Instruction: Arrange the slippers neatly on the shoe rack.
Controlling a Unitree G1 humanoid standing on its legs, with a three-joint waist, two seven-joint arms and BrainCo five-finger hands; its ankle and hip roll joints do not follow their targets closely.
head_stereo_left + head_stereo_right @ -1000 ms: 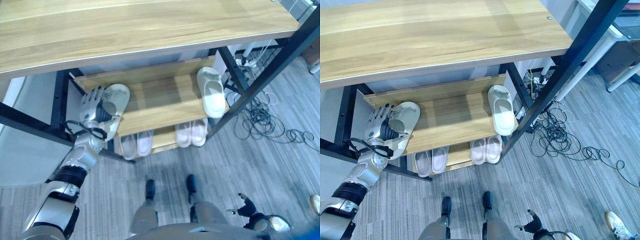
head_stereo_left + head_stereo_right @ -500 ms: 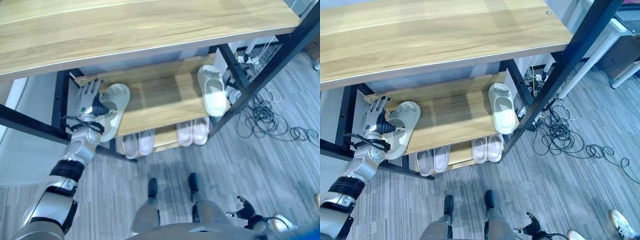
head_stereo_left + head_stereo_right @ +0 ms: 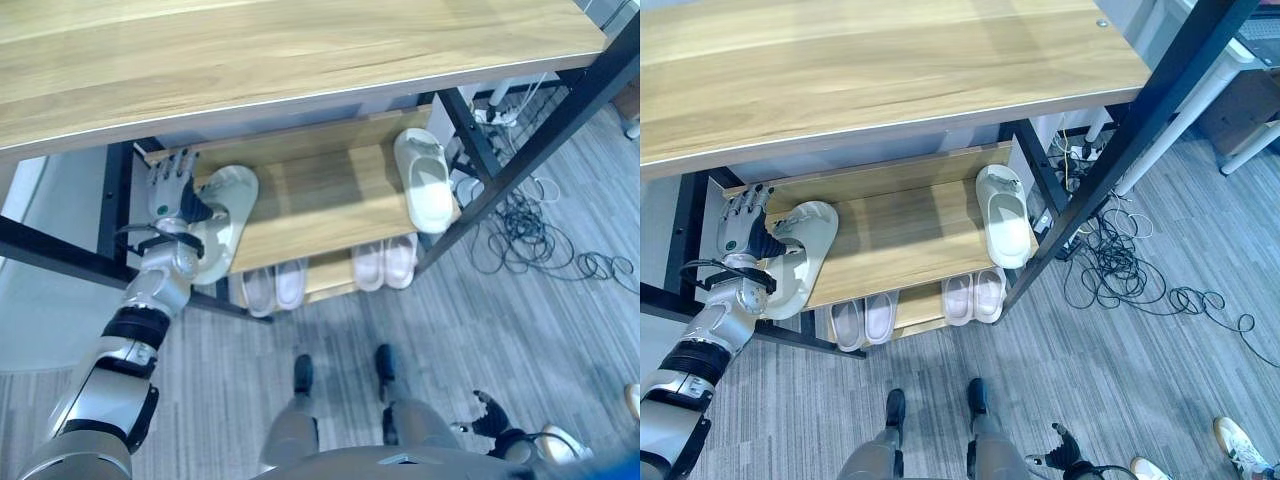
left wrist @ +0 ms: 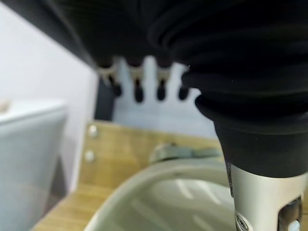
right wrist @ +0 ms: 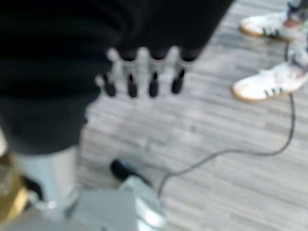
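Observation:
A pale green slipper [image 3: 224, 218] lies at the left end of the rack's middle shelf [image 3: 320, 205], its heel over the front edge. My left hand [image 3: 170, 196] is at the slipper's left side, fingers [image 4: 138, 89] straight and pointing toward the back of the shelf, open; the slipper [image 4: 163, 192] lies just below it. A second pale green slipper [image 3: 422, 182] lies at the shelf's right end, toe toward the back. My right hand [image 3: 490, 412] hangs low by my side, its fingers [image 5: 140, 79] straight over the floor, holding nothing.
The wide top board [image 3: 300, 60] overhangs the shelf. Two pairs of pale slippers [image 3: 275, 287] [image 3: 387, 265] sit on the bottom shelf. Black frame posts [image 3: 545, 135] flank the rack. Loose cables [image 3: 530, 240] cover the floor at the right. A person's white shoes [image 5: 267, 83] stand nearby.
My left hand has slid left off the left slipper and its fingers have stayed open. The slipper stays at the left end of the shelf. The right slipper has not moved.

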